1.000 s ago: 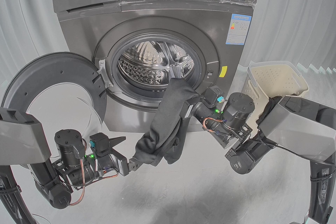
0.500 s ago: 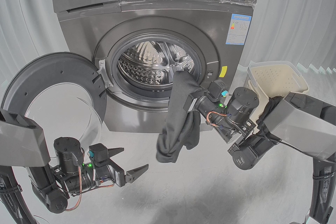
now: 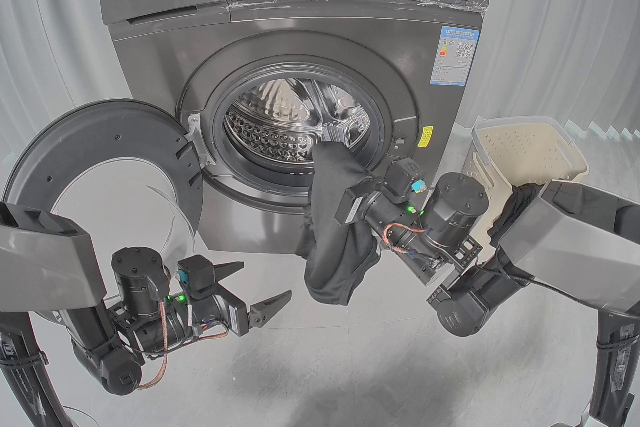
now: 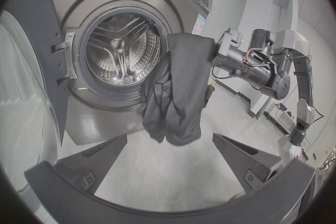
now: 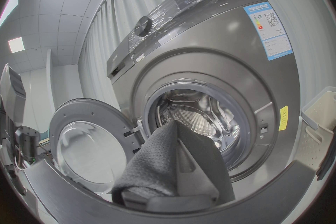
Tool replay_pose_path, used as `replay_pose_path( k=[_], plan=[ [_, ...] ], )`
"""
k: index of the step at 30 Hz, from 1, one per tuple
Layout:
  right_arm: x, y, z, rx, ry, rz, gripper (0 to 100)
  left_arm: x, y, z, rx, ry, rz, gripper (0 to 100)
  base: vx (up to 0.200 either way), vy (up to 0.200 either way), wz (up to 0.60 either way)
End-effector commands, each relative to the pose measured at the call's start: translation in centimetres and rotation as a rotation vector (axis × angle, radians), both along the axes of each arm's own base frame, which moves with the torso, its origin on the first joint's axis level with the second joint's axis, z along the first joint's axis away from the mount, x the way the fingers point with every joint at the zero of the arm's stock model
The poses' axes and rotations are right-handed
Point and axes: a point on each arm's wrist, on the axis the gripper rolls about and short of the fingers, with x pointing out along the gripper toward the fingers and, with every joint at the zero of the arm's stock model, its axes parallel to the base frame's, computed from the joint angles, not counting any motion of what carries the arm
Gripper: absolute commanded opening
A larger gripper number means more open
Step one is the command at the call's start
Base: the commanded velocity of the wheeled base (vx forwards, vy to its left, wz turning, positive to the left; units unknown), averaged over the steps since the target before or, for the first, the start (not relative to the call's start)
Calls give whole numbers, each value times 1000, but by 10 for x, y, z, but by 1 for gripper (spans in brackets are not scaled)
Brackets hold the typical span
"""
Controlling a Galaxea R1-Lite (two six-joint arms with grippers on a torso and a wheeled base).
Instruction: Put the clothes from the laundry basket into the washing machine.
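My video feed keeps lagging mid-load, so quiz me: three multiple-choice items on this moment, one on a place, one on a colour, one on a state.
1. Where is the dark garment?
A) lying on the floor
B) hanging from the right pincer at the opening of the washing machine
C) draped over the door

2. What colour is the laundry basket?
A) cream
B) blue
C) red

3. The left pincer is:
A) shut on the garment
B) shut on nothing
C) open, holding nothing

Answers: 1 B, the cloth hangs from that pincer before the drum mouth; 2 A, its perforated walls are cream; 3 C, its jaws stand apart over bare floor.
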Motion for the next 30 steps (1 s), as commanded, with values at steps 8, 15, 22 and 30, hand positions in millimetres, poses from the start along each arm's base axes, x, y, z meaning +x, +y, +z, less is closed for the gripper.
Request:
replay_pose_path(
  k=[8, 15, 22, 30],
  plan=[
    [-42, 30, 5, -2, 21, 92, 0, 35, -19, 5, -49, -93, -1, 100, 0, 0, 0],
    [-50, 39, 3, -1, 28, 122, 0, 39, -26, 10, -65, -121, -18, 100, 0, 0, 0],
    [-58, 44, 3, -1, 33, 143, 0, 43, -29, 3, -62, -108, -19, 100, 0, 0, 0],
    [-75, 43, 2, -14, 60, 176, 0, 58, -33, -5, -64, -118, -7, 100, 0, 0, 0]
  ],
)
